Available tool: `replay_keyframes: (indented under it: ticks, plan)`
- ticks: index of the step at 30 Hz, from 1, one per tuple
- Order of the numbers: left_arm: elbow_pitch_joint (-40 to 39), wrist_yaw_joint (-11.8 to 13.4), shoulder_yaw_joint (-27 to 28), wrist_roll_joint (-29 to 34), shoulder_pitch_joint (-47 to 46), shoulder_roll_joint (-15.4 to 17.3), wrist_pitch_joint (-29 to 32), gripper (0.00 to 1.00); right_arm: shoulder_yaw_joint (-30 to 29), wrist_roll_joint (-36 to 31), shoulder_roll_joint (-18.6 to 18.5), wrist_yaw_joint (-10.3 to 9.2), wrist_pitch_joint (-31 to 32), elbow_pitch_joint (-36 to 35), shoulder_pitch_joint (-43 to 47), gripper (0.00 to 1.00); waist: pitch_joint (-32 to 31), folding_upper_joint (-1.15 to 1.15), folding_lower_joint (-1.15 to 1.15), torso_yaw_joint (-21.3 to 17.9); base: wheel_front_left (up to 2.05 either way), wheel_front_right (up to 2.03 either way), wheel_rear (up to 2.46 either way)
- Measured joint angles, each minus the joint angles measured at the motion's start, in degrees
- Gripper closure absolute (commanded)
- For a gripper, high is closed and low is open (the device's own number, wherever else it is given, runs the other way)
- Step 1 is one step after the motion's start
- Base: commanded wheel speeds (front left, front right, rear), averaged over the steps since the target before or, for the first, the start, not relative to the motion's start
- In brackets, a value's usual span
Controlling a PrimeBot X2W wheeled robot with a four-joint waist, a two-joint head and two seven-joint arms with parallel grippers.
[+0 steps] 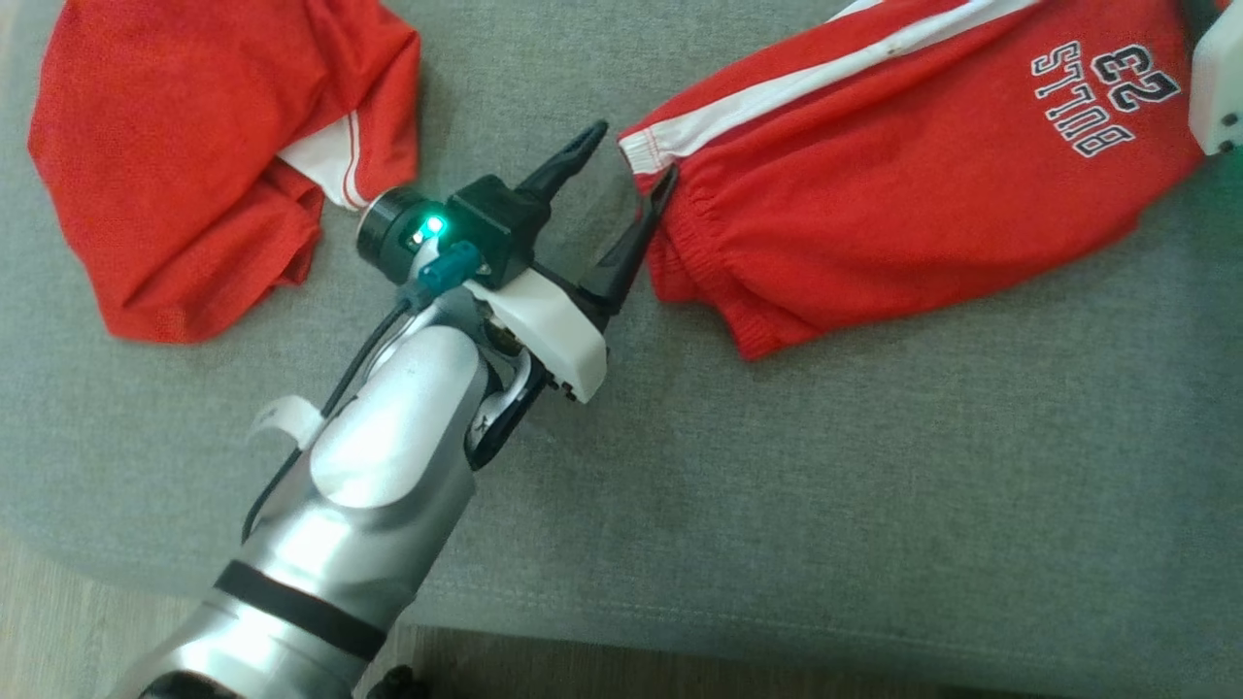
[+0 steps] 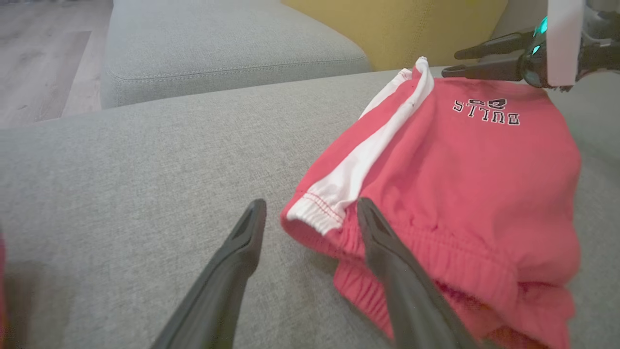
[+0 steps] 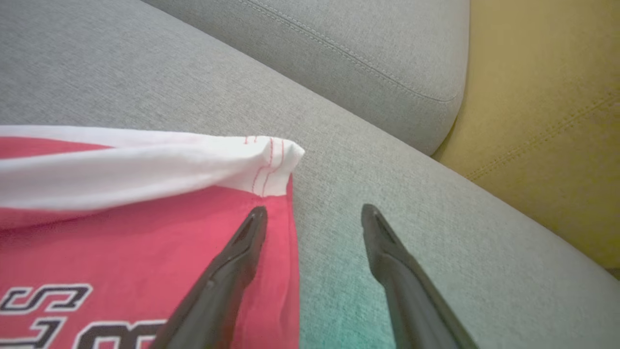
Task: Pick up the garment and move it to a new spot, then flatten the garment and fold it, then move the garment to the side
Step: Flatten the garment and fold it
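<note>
The red shorts [image 1: 903,184] lie folded in half on the grey cushion [image 1: 777,505], toward its far right. The left gripper [image 1: 631,155] stands over the cushion's middle, jaws wide apart and holding nothing, straddling the waistband corner with the white stripe. The right gripper [image 3: 315,213] is at the cushion's far right, wide and empty, at the shorts' hem corner. Another red cloth [image 1: 194,165] lies on the cushion's far left.

Head view looks down on the sofa seat [image 1: 874,505]. Both wrist views sit low and close, facing the red shorts [image 2: 460,194] from opposite ends.
</note>
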Motion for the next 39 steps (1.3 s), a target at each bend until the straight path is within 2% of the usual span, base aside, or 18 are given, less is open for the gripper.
replay_keyframes:
  ticks: [5, 9, 16, 20, 27, 34, 39]
  plan:
    - [-0.2, 0.5, 1.6, 0.3, 0.1, 0.0, 0.0, 0.00, -0.8, 0.0, 0.8, 0.00, -3.5, 2.5, -0.3, 0.00, -1.1, 0.00, 0.00, -0.6, 0.00, 0.00, 0.00]
    - [-1.5, 1.0, 4.2, 0.5, 0.8, 0.1, 0.0, 0.00, -3.0, 0.0, 1.6, 0.00, -8.9, 4.1, -0.2, 0.00, -2.7, 0.00, -0.01, -1.5, 0.00, 0.00, 0.00]
    - [-8.5, 3.2, 12.2, 0.0, 5.9, 0.4, -0.1, 0.00, -8.3, 0.4, 5.6, 0.00, -20.8, 2.2, 2.3, 0.00, -6.8, 0.00, -0.01, -3.8, 0.00, 0.00, 0.00]
    - [-14.4, 4.1, 17.7, -0.1, 9.2, 0.3, -0.2, 0.00, -12.2, 0.6, 7.5, 0.00, -24.7, -1.1, 7.3, 0.00, -9.6, 0.00, -0.01, -5.2, 0.00, 0.00, 0.00]
    - [-20.9, 4.9, 24.4, 0.8, 16.5, -0.1, -0.2, 0.00, -21.2, -2.3, 12.5, 0.00, -26.3, -12.3, 19.2, 0.00, -14.0, 0.00, -0.01, -7.4, 0.00, 0.00, 0.00]
    - [-21.9, 4.9, 26.0, 2.5, 25.5, -0.5, -0.2, 0.00, -28.2, -9.0, 19.5, -0.01, -26.3, -20.9, 35.7, 0.00, -17.6, 0.00, -0.01, -9.0, 0.00, 0.00, 0.00]
    - [-23.0, 4.9, 26.3, 2.7, 27.6, -0.7, -0.2, 0.00, -32.1, -11.0, 22.8, -0.01, -24.4, -25.0, 41.4, 0.00, -18.0, 0.00, -0.01, -9.5, 0.00, 0.00, 0.00]
